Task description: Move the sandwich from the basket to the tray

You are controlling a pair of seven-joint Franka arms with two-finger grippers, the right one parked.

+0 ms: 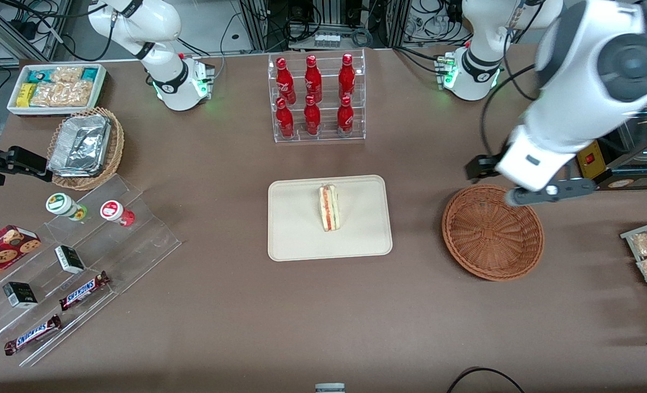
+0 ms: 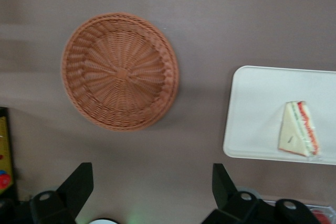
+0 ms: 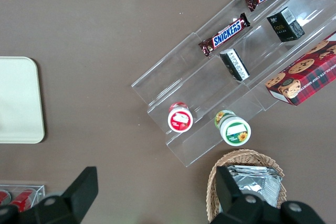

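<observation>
Brown table [image 1: 236, 305]: mid-frame I see the sandwich [image 1: 328, 207] lying on the tray [image 1: 296, 240]; the basket [image 1: 492, 232] holds nothing, my gripper [image 2: 152, 190] above it, jaws spread

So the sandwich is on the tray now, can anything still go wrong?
Probably not much. The sandwich stands on its edge on the tray, so a knock to the table might tip it flat. The gripper hangs open, high above the table beside the empty basket; if the arm swings low on its way back, it could nudge the light basket along the table.
</observation>
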